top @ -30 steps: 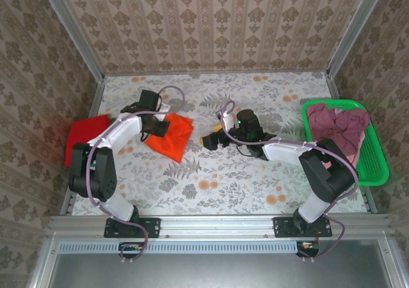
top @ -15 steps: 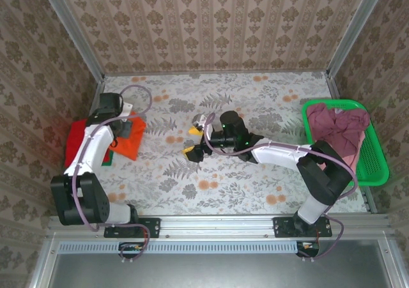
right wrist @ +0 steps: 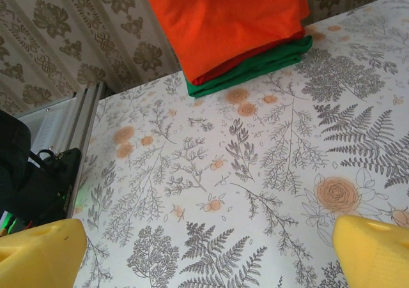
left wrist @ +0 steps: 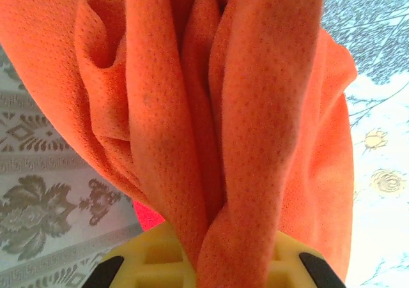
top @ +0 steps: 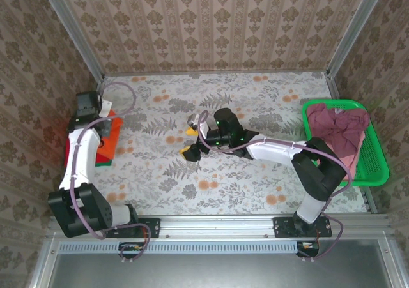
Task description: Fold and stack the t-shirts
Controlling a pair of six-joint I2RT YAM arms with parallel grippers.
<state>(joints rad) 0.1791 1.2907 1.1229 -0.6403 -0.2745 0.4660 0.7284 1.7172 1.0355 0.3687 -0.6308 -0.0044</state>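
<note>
Left tool [top: 105, 127] clenched on orange tee [left wrist: 211, 109], bunched cloth pinched in it, at far-left edge of surface [top: 255, 173]. Tee sits over red tee [left wrist: 150, 216] and dark green tee [right wrist: 255, 64], so stacking step looks nearly done. Next move prob. calls for letting go w/o dragging cloth. Tee's long axis seems to run near-to-far along that edge. Right tool [top: 189, 141] released, empty, mid-surface. Mauve tees [top: 339, 125] wait in green basket [top: 377, 166].
</note>
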